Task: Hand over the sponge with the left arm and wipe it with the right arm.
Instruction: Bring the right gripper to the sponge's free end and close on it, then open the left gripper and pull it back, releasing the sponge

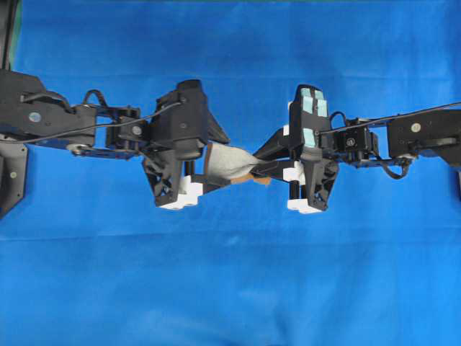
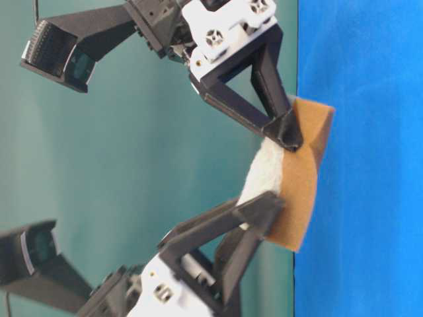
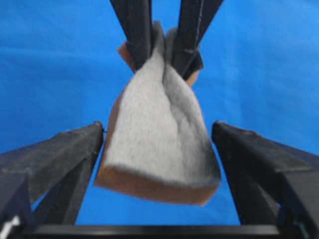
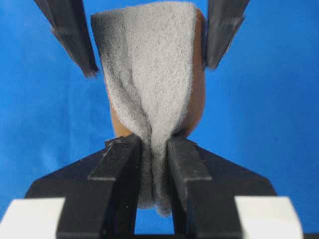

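Up close, the right gripper (image 4: 153,149) is pinching one end of the sponge (image 4: 152,74), scrunching it. Past that, the left gripper (image 3: 158,144) is sitting spread wide around the other end, sponge hanging mid-air above the blue table (image 1: 230,288).

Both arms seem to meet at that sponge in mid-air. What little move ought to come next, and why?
Probably the left gripper should back straight away from the sponge. Its fingers stand open on either side of the sponge, while the right gripper is pinched hard on the far end, creasing it. So the handover looks done, and retreating frees the right arm to go wipe.
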You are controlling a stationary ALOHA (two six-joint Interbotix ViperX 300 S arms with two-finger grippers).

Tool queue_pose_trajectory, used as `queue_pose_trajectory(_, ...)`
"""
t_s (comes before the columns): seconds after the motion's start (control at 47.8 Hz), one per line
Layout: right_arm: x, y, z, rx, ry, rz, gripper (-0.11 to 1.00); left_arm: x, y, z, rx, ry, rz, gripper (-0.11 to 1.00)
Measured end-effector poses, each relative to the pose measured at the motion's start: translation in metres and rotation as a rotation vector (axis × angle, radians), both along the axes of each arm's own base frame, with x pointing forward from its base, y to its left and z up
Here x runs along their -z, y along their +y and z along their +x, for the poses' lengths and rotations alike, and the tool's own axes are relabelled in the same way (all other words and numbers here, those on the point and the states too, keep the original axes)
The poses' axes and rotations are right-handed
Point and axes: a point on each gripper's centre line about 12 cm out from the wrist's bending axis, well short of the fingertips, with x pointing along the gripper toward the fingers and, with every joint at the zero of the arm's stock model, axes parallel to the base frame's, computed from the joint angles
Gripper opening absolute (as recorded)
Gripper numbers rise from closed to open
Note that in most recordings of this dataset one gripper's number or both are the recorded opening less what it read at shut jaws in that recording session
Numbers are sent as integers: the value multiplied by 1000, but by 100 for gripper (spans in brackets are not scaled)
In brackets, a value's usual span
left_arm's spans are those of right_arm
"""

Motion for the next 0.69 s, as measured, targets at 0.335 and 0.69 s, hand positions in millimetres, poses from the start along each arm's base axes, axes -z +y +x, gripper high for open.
queue_pose_trajectory(0.335, -1, 4, -3, -10, 23, 3, 24, -17, 0, -47, -8, -112, -8, 89)
queue_pose_trajectory(0.69, 5, 6, -3, -12, 48, 7, 24, -29, 0, -76, -9, -233, -8, 89)
